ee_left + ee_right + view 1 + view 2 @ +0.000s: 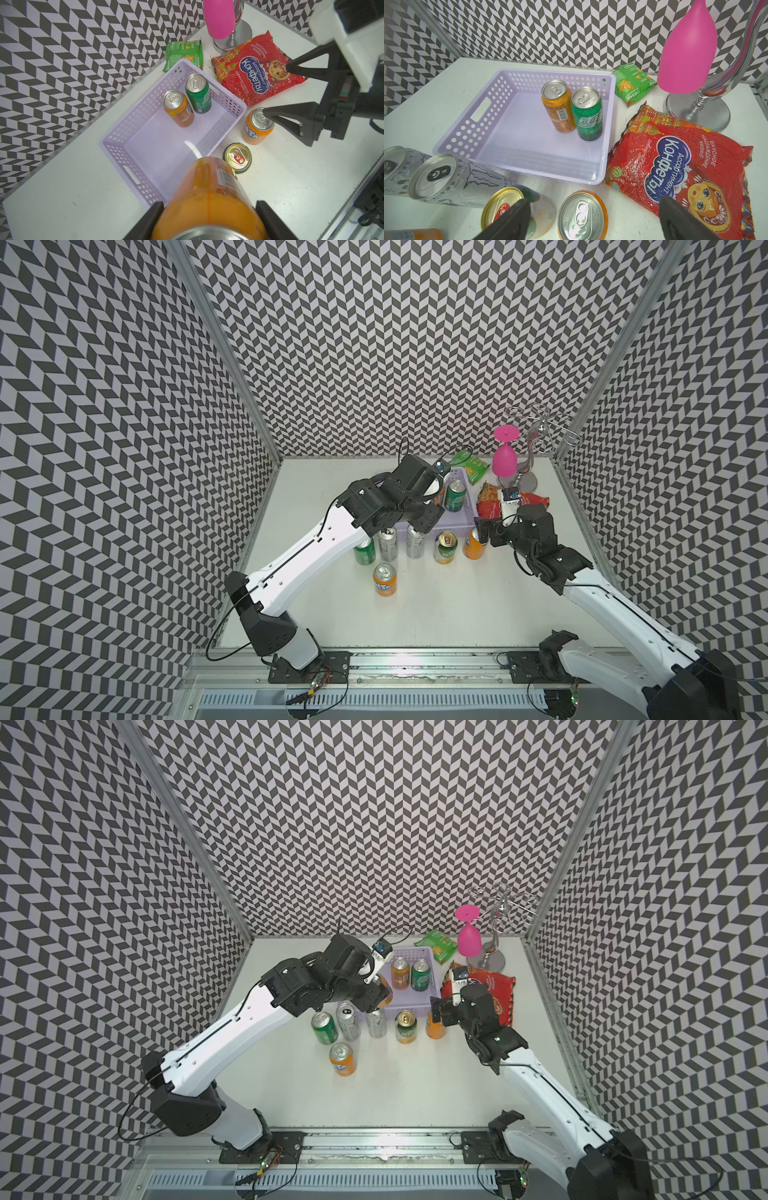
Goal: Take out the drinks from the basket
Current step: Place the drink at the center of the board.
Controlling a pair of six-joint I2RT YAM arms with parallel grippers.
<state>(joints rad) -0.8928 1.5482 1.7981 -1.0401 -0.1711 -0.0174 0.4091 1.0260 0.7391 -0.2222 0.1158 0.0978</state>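
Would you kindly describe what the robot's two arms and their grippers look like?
The left arm and right arm have smooth white link shells, black joint housings and thin black cables looping outside. The left gripper and right gripper are black, with tapered wedge-shaped fingers and a white camera block on the wrist.

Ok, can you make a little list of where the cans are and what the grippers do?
Basket: holds orange can and green can
Left gripper: shut on second orange can, near the basket's rim
Right gripper: open, over third orange can on the table
Also on table: fourth orange can, another green can, two silver cans, gold-topped can
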